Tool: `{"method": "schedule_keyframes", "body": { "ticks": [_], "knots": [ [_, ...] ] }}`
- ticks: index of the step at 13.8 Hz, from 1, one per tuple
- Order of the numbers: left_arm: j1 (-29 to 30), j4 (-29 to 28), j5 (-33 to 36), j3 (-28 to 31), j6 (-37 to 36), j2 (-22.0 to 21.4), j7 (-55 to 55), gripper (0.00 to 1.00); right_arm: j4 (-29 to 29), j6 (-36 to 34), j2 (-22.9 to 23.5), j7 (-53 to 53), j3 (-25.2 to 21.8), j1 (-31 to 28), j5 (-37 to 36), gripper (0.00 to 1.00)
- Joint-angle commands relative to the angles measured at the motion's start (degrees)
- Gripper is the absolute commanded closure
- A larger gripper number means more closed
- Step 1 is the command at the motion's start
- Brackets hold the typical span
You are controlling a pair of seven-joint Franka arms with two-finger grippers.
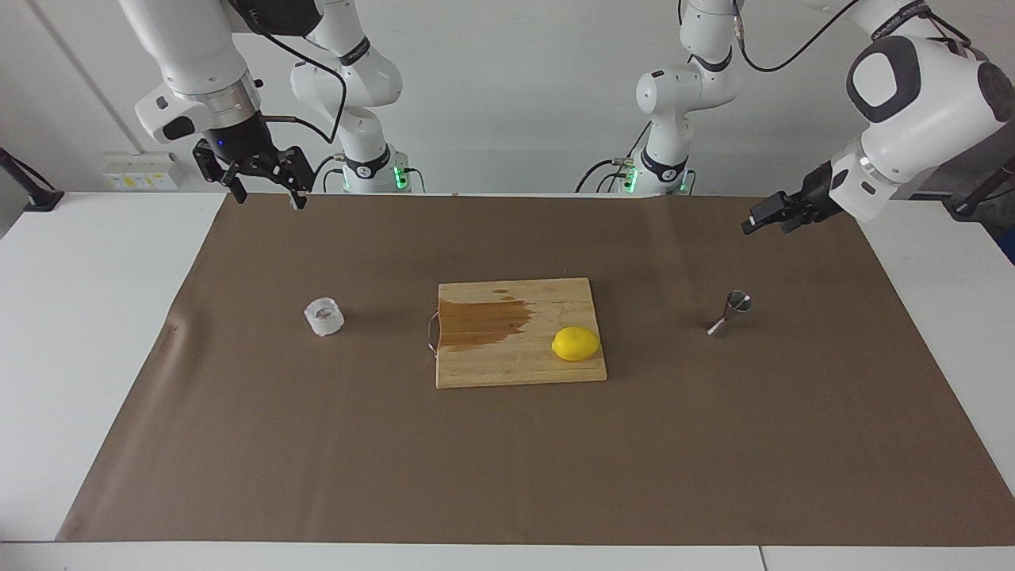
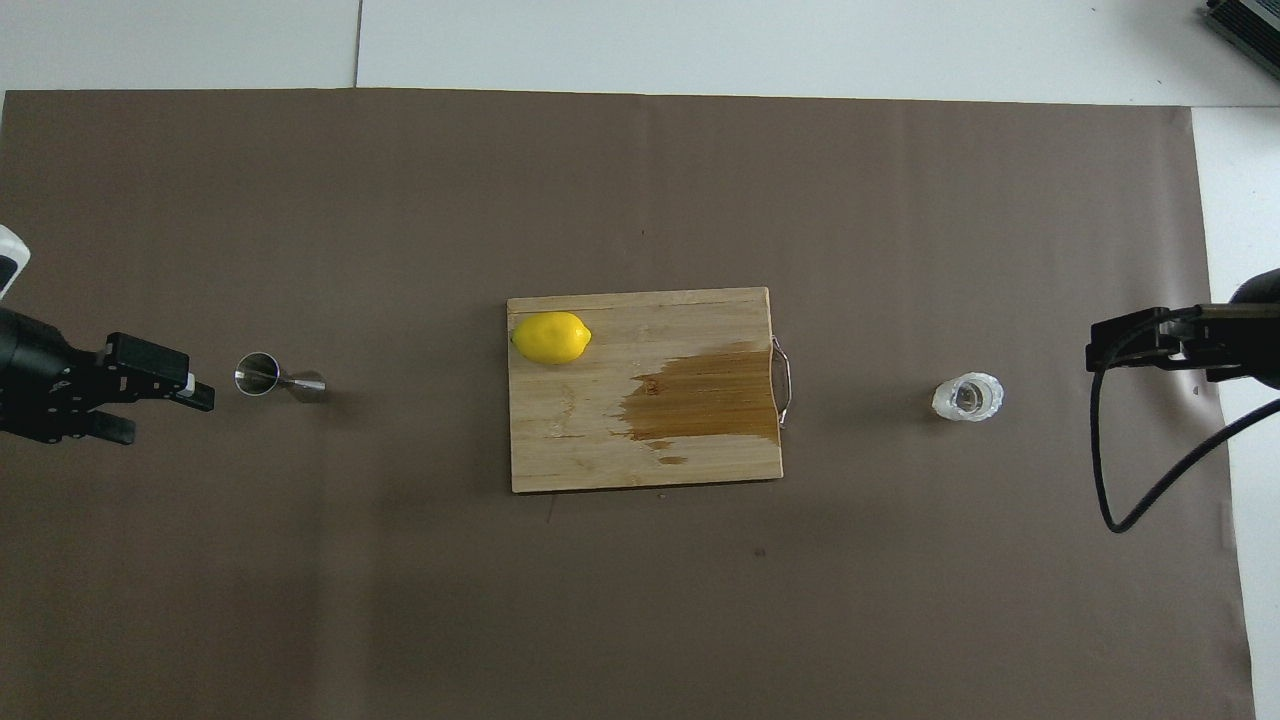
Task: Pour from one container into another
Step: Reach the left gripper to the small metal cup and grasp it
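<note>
From across the table you see the glass tumbler point(image 1: 323, 316) standing near the mat's point(image 1: 507, 476) right-arm end and the steel jigger point(image 1: 730, 314) near its left-arm end. From above, your left gripper point(image 2: 165, 390) hangs beside the jigger, fingers apart, holding nothing. Your right gripper point(image 1: 265, 190) waits up high, fingers apart.

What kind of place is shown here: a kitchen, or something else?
Probably a robotics lab staged as a bar counter: two robot arms at a paper-covered table, with a jigger, glass tumbler and lemon.
</note>
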Motion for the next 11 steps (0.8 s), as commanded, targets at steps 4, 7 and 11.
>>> {"method": "schedule_keyframes", "body": {
  "ticks": [4,7,11],
  "knots": [
    [5.74,1.68,-11.63,-0.74,-7.90,9.76,-23.69,0.00,-2.18,1.36,-1.74,-10.74,0.25,0.80,0.49,0.00],
    [10.31,3.96,-15.40,-1.96,-8.68,16.88,-29.84,0.00,-5.94,4.24,-3.23,-26.19,0.25,0.10,0.58,0.00],
    [19.70,5.02,-23.66,-7.74,-8.95,22.35,-39.77,0.00,-11.23,8.75,-5.00,-45.00,-0.10,-0.08,0.58,0.00]
  ]
}}
